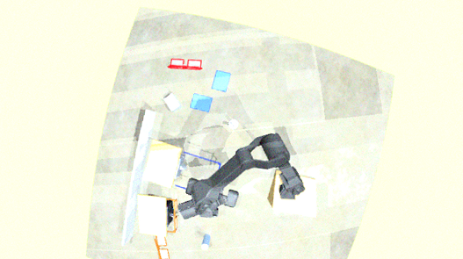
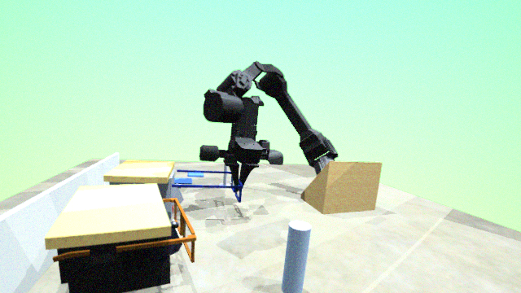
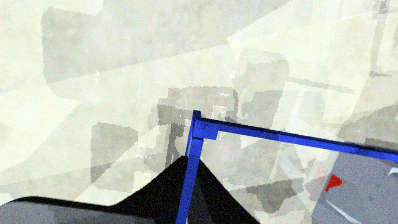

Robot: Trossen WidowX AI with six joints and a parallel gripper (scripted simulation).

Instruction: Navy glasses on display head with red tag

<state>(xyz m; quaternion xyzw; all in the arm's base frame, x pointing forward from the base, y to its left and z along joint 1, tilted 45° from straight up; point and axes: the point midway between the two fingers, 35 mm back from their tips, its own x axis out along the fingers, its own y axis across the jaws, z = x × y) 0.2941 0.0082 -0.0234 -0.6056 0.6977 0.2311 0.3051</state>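
Note:
My gripper (image 2: pixel 237 187) (image 3: pixel 189 163) is shut on the front frame of the navy glasses (image 1: pixel 201 158) (image 2: pixel 207 186) (image 3: pixel 300 138) and holds them in the air. Their temples point left toward the far, grey display head (image 1: pixel 183 166) (image 3: pixel 360 187). The temple tips show close to its face, and the front frame is well out from it. Whether the tips touch the head is unclear. A red tag (image 3: pixel 333 182) shows at this head in the wrist view. The near, dark head (image 1: pixel 169 212) (image 2: pixel 118 266) wears orange glasses (image 1: pixel 177 216) (image 2: pixel 187 221).
Boards (image 1: pixel 152 214) (image 2: pixel 140 167) cover both heads, with a pale wall (image 1: pixel 137 180) behind. A blue cylinder (image 1: pixel 205 241) (image 2: pixel 296 256) stands nearby. A wooden wedge (image 2: pixel 354 187) is beside the arm's base. Red glasses (image 1: pixel 184 67), blue squares (image 1: pixel 221 80) and a white post (image 1: pixel 233 123) are farther off.

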